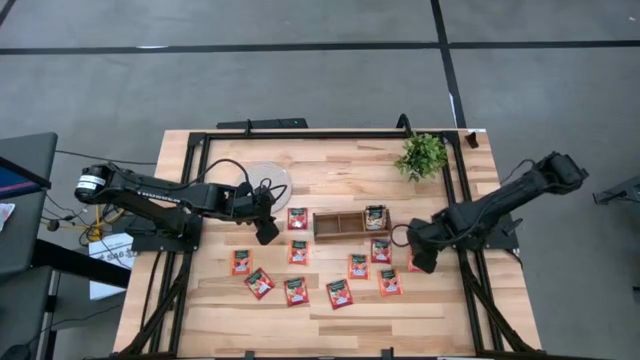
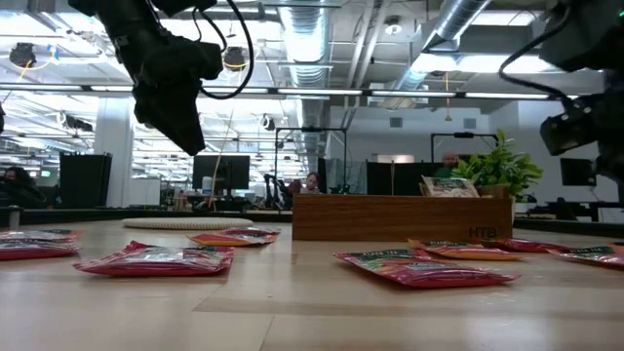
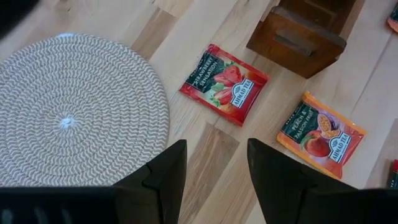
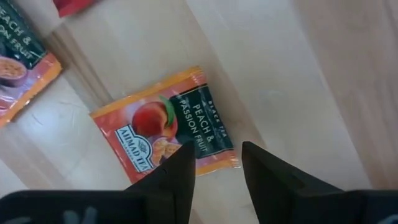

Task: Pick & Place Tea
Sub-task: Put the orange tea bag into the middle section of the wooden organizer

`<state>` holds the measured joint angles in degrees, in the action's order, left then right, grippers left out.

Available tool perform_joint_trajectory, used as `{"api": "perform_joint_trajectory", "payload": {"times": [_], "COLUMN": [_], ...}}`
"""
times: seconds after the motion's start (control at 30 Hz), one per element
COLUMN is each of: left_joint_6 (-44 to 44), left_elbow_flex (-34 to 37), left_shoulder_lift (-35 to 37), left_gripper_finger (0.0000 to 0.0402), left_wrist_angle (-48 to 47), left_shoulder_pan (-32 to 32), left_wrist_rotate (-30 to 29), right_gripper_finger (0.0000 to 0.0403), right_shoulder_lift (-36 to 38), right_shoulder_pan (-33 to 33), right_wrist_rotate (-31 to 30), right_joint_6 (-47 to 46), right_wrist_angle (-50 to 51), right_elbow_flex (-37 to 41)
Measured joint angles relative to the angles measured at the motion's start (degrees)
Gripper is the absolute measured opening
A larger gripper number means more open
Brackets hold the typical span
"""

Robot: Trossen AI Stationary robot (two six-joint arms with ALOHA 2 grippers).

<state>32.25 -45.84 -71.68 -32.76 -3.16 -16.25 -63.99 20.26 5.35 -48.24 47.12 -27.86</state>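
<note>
Here the right gripper [image 4: 214,165] hangs open over a peach sachet [image 4: 166,127] (lying flat), while the left gripper [image 3: 214,168], also spread empty, hovers beside the woven disc [image 3: 68,112].

Overhead, table-level, two close wrist views

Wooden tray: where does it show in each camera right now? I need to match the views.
High view: wooden tray at table centre, between the arms.
Low view: centre-right, seen side-on.
Left wrist view: one end only, beyond a red tea sachet.
Right wrist view: not in it.
Shared landmark: round woven mat, left of the tray from above, also in the left wrist view.
</note>
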Motion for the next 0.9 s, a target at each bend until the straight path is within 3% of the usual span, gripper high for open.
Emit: {"api": "perform_joint_trajectory", "payload": {"times": [0.57,0.9], "left_joint_6": [0.3,0.3], "left_elbow_flex": [0.0,0.0], "left_shoulder_lift": [0.0,0.0], "left_gripper_finger": [0.0161,0.0161], "left_wrist_angle": [0.9,1.1], "left_shoulder_pan": [0.0,0.0], "left_wrist_rotate": [0.0,0.0], "right_gripper_finger": [0.0115,0.0013], "right_shoulder_lift": [-11.2,-7.9], "right_shoulder_pan": [-2.7,-2.7], "right_wrist_rotate": [3.8,3.1], "right_joint_6": [5.2,4.3], "right_wrist_angle": [-2.6,-1.6], "right_elbow_flex": [-0.6,0.1]}}
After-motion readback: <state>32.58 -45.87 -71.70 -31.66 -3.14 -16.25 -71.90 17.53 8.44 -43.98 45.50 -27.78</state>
